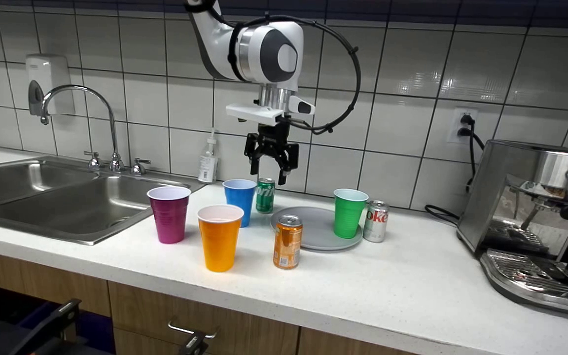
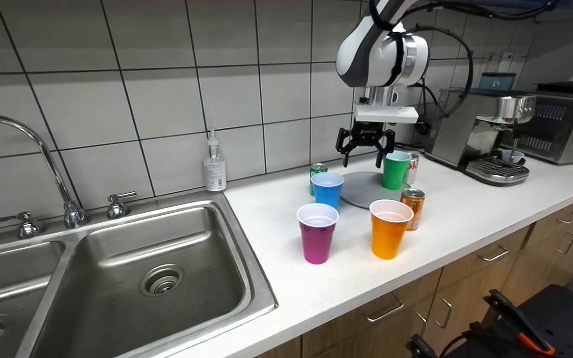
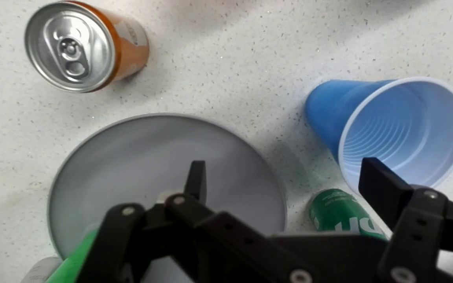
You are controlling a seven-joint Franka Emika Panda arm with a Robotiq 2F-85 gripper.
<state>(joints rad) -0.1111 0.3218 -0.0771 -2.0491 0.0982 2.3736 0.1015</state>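
Because the gripper hangs spread and empty, one finger overlapping the blue cup at the wrist view's right, straight descent could topple that cup.

Your white speckled countertop
At left you have an inset steel sink, then a magenta cup and, nearer, an orange cup; farther stand a blue cup and a Sprite can. To their right lies a gray plate, an orange can on its near side, a Coke can beside its right edge, and an espresso machine well to the right.
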